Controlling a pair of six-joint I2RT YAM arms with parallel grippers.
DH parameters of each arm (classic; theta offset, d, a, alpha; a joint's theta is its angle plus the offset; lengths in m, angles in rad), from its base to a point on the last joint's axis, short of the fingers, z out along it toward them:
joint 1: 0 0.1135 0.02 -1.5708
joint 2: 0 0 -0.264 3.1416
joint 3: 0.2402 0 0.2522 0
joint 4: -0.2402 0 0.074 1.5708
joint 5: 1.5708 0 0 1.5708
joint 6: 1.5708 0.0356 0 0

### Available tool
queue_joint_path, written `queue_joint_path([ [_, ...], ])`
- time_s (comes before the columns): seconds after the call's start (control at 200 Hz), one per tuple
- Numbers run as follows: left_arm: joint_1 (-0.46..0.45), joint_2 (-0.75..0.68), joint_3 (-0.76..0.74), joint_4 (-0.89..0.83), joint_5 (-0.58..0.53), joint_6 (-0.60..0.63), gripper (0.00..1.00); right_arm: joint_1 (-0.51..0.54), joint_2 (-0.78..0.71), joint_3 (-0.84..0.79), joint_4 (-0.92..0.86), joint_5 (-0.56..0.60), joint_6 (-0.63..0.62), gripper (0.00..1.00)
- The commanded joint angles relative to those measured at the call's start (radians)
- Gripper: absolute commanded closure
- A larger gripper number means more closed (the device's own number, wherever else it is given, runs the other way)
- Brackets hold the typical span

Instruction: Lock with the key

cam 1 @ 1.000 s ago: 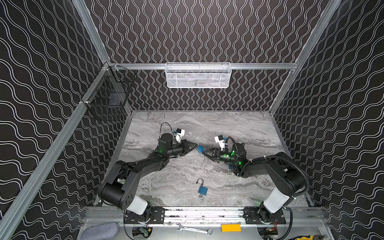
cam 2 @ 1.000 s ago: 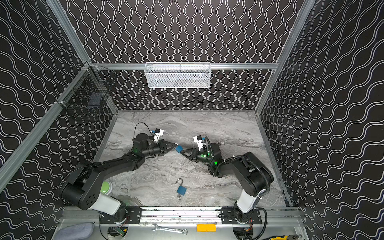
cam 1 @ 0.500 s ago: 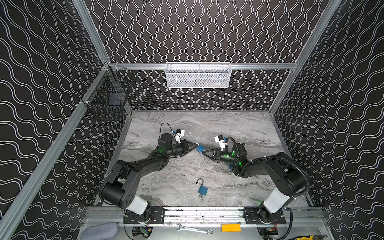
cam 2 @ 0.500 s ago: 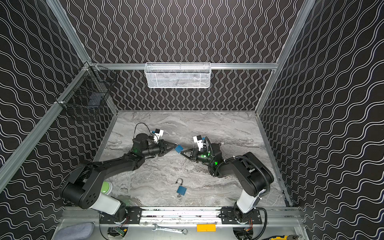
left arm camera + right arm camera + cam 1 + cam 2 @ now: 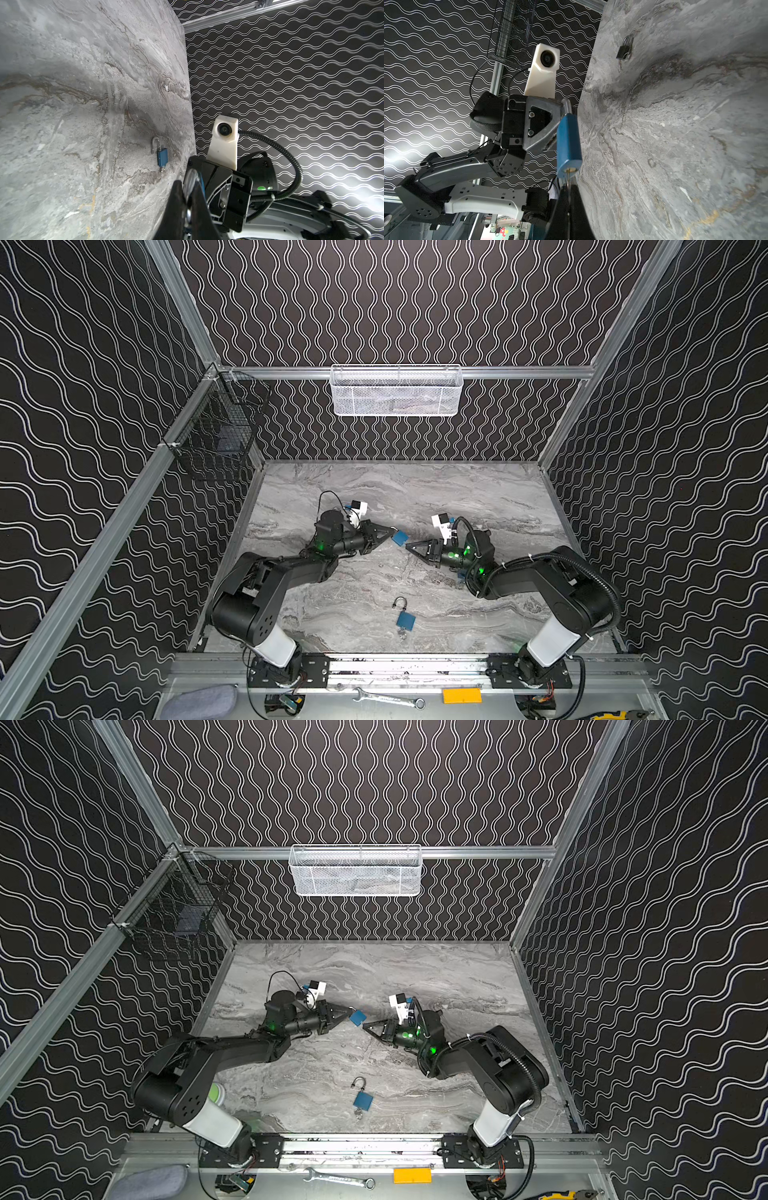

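- Three blue padlocks are in view. The held padlock (image 5: 400,537) (image 5: 358,1017) sits mid-frame in both top views, above the marble table (image 5: 478,497), between the two arm tips.
- The left gripper (image 5: 390,532) extends from the left of frame and is pinched tight on the silver shackle (image 5: 566,107). The blue body sticks out past its fingertips.
- The right gripper (image 5: 410,546) extends from the right, with its jaws closed down on the key (image 5: 568,176). In the right wrist view the key tip sits in the brass keyhole at the padlock's base.
- In the top views the right gripper's tip is just beside the held padlock's lower-right corner. The key is too small to make out there.
- One loose padlock (image 5: 405,620) (image 5: 162,156) lies flat on the table at lower centre, well apart from both grippers. Its loop (image 5: 400,602) points up-frame, and a small metal stub (image 5: 401,632) shows at its lower end.
- A white mesh basket (image 5: 395,391) hangs at upper centre and a black wire basket (image 5: 216,439) at upper left.
- A wrench (image 5: 386,698) and an orange block (image 5: 461,696) lie along the bottom edge.
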Motion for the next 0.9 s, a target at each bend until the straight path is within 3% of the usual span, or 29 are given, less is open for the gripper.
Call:
queue_joint_path([
  [0.0, 0.021, 0.018, 0.024, 0.125, -0.083, -0.006, 1.0, -0.002, -0.003, -0.019, 0.024, -0.014, 0.02, 1.0],
  [0.15, 0.025, 0.037, 0.057, 0.072, -0.044, 0.038, 1.0, -0.003, -0.049, -0.036, -0.013, -0.008, 0.0, 1.0],
  [0.325, 0.03, 0.022, 0.12, -0.134, 0.004, 0.158, 1.0, -0.02, -0.11, -0.047, -0.09, 0.001, -0.043, 1.0],
  [0.536, 0.063, 0.008, 0.27, -0.637, -0.038, 0.421, 1.0, -0.049, -0.155, -0.048, -0.157, -0.022, -0.072, 1.0],
  [0.621, 0.083, 0.038, 0.365, -0.834, -0.079, 0.522, 1.0, -0.058, -0.183, -0.04, -0.254, -0.021, -0.116, 1.0],
  [0.896, 0.161, 0.201, 0.625, -1.17, -0.145, 0.737, 1.0, -0.112, -0.27, 0.034, -0.696, 0.007, -0.348, 1.0],
])
